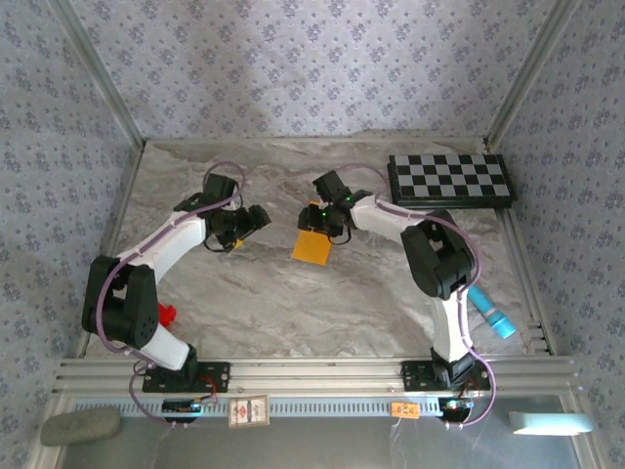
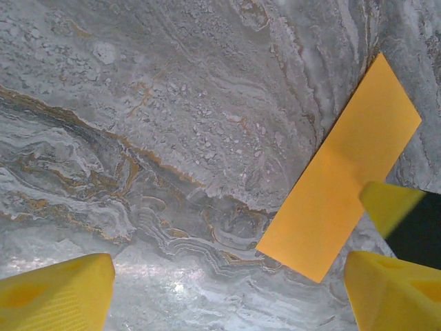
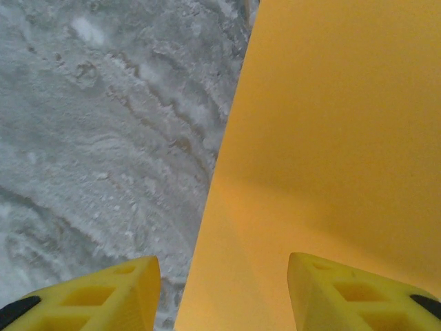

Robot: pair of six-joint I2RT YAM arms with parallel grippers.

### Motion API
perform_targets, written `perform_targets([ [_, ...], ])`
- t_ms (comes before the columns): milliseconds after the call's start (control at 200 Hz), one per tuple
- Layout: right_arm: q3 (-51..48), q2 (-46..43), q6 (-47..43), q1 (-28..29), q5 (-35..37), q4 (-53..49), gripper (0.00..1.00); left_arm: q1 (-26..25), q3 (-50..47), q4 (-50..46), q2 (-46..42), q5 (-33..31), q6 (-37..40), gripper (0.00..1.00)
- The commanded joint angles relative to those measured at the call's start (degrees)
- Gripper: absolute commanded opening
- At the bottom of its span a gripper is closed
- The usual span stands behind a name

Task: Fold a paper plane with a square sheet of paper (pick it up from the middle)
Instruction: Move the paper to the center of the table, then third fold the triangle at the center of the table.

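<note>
The paper (image 1: pixel 312 246) lies near the middle of the surface (image 1: pixel 293 313), orange-yellow and plain; from the left wrist it (image 2: pixel 341 179) looks like an oblong with one long edge facing the left arm. The right gripper (image 1: pixel 328 227) is directly over its far side, fingers apart and straddling one paper edge. One finger (image 3: pixel 358 293) is above the sheet (image 3: pixel 331 138) and the other (image 3: pixel 96 293) is above bare marble, with nothing clamped. The left gripper (image 1: pixel 256 217) hangs just beside the paper toward the left edge, its fingers (image 2: pixel 58 293) spread wide over bare surface. A checkerboard (image 1: pixel 449 181) sits in the far right corner, a blue cylinder (image 1: pixel 491 313) lies by the right edge, and a small red piece (image 1: pixel 166 314) is near the left arm.
</note>
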Motion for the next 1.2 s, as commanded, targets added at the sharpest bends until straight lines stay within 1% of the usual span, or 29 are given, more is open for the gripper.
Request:
perform_targets([
  [0, 3.6, 4.0, -5.3, 0.7, 1.9, -7.6, 0.53, 0.6, -1.1, 2.5, -1.6, 1.1, -1.2, 0.86],
  [135, 3.5, 5.7, -11.7, 1.3, -0.5, -9.9, 0.52, 1.3, -1.8, 3.1, -1.4, 1.4, -1.8, 0.87],
  [230, 1.3, 5.1, -20.0, 2.2, -3.5, -11.0, 0.52, 1.6, -2.3, 3.8, -1.1, 2.3, -2.2, 0.87],
  [325, -1.1, 3.8, -28.4, 3.3, -4.2, -13.2, 0.52, 1.7, -2.7, 4.7, -0.7, 3.2, -2.6, 0.89],
  [395, -2.2, 2.8, -31.3, 3.0, -5.5, -14.0, 0.52, 1.7, -3.1, 5.7, -0.5, 4.5, -3.2, 0.9],
  [415, -2.4, 2.4, -31.7, 2.8, -6.0, -13.8, 0.52, 1.7, -3.3, 6.1, -0.4, 4.7, -3.4, 0.93],
  [440, -2.5, 1.9, -31.7, 2.5, -6.5, -13.4, 0.51, 1.7, -3.6, 6.7, -0.3, 5.4, -3.7, 0.94],
  [495, -2.7, 0.0, -29.8, 1.7, -7.1, -11.6, 0.51, 1.7, -4.2, 8.1, -0.1, 6.7, -4.5, 0.94],
  [545, -3.4, -2.3, -26.7, 0.5, -9.3, -8.9, 0.51, 1.6, -4.9, 9.2, 0.1, 7.8, -5.2, 0.94],
  [655, -8.1, -7.9, -16.5, -1.4, -12.4, 0.4, 0.5, 1.3, -7.4, 12.7, 0.1, 10.3, -7.5, 0.95],
  [700, -9.9, -9.4, -12.8, -1.7, -11.8, 2.5, 0.48, 0.8, -8.4, 14.5, 0.1, 11.5, -8.4, 0.95],
  [795, -12.3, -10.8, -8.0, -1.6, -9.4, 3.2, 0.45, -0.6, -9.7, 17.1, 0.6, 13.5, -9.4, 0.95],
  [940, -13.6, -10.4, -4.7, -1.9, -7.0, 2.5, 0.43, -4.2, -10.0, 19.5, 2.8, 15.3, -10.9, 0.94],
  [1004, -13.6, -9.6, -3.9, -2.2, -7.1, 2.4, 0.42, -5.9, -10.4, 21.0, 3.9, 15.8, -12.1, 0.93],
  [1124, -13.5, -7.9, -4.0, -2.6, -8.0, 2.3, 0.41, -8.3, -10.9, 23.6, 6.0, 17.1, -13.4, 0.89],
  [1194, -13.6, -7.2, -3.9, -2.7, -8.2, 2.3, 0.4, -9.1, -11.0, 24.6, 6.9, 17.4, -13.8, 0.84],
])
